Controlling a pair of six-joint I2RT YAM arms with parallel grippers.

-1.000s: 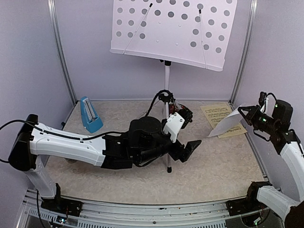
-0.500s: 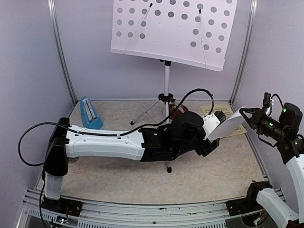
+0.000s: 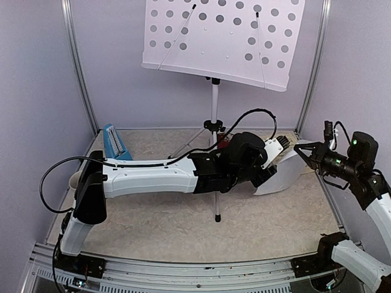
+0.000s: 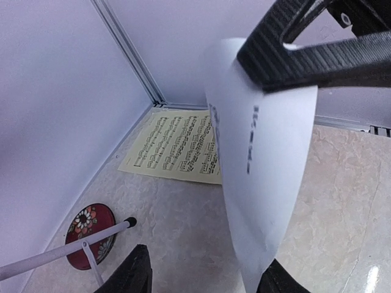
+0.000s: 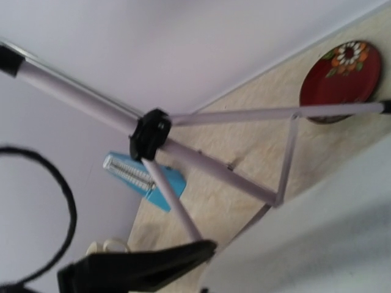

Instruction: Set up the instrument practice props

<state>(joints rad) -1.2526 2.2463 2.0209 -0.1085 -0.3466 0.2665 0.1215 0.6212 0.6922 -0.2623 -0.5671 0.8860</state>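
The white perforated music stand (image 3: 217, 39) rises on its silver tripod (image 3: 214, 104) at the back. My right gripper (image 3: 305, 151) is shut on the top edge of the white music sheet (image 3: 284, 174), which hangs down curled. My left gripper (image 4: 204, 278) is open just under it. The sheet's (image 4: 269, 152) lower corner dips between the fingers, close to the right finger (image 4: 284, 281). The yellow music sheet (image 4: 177, 146) lies flat in the back right corner. The blue metronome (image 3: 113, 145) stands at the back left.
A red plate (image 4: 88, 232) lies by a tripod leg (image 4: 67, 247). A white mug (image 5: 104, 246) sits at the left near the metronome (image 5: 146, 180). My left arm stretches across the mat in front of the tripod. Enclosure walls and metal posts close in the sides.
My left arm has swung right across the mat to the hanging white sheet, and its jaws have narrowed. The right gripper has brought the sheet a little left and lower.
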